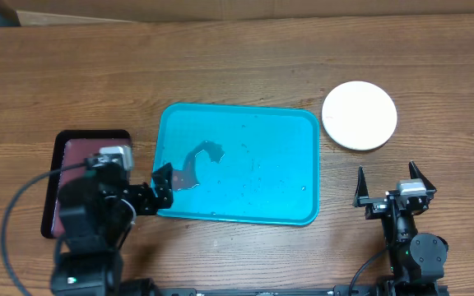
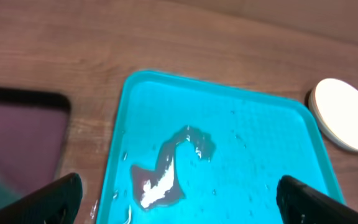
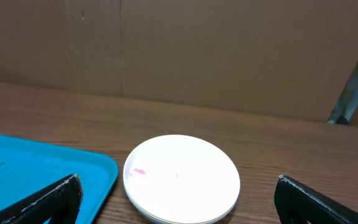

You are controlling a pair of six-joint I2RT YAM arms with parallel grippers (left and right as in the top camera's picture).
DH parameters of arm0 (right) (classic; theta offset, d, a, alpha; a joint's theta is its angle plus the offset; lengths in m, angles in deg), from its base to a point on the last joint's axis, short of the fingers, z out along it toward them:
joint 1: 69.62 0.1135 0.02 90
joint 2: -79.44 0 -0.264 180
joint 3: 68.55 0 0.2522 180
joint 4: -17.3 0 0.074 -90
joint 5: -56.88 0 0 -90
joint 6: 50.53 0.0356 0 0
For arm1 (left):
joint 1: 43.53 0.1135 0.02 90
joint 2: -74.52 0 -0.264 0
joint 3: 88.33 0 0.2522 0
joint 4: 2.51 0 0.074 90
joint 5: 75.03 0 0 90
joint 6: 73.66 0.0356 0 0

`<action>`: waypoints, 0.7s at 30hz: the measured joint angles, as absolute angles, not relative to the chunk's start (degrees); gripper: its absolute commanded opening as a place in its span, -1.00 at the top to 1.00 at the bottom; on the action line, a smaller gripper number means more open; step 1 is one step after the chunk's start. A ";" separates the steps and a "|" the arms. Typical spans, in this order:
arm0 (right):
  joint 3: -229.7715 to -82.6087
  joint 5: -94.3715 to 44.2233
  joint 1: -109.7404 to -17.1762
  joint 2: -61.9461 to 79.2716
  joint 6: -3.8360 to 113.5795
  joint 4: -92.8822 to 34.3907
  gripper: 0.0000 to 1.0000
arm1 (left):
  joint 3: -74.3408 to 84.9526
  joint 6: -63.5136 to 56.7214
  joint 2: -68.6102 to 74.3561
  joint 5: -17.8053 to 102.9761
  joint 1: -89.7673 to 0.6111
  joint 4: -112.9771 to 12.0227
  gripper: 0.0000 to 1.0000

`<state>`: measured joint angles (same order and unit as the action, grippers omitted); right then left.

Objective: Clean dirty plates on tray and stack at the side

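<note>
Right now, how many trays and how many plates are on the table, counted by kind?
Trays: 2 (turquoise tray, maroon tray)
Plates: 1 in view (white plate); I cannot tell whether others lie under it
Total: 3

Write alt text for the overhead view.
Large turquoise rectangular plastic tray, holding only a liquid puddle, sits on a wooden table; a round white plastic plate lies off its upper-right corner. Left gripper open at tray's left edge, right gripper open below plate.
</note>
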<state>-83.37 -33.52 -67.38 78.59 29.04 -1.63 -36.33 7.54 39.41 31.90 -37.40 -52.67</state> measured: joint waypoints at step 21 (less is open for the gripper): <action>-83.37 -33.50 -67.38 78.59 28.93 -1.61 -1.00 | -73.49 8.00 62.36 22.98 -42.58 -14.05 -1.00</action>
<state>-83.37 -33.50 -67.38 78.59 28.93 -1.61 -73.49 8.00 62.36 22.98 -42.58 -14.05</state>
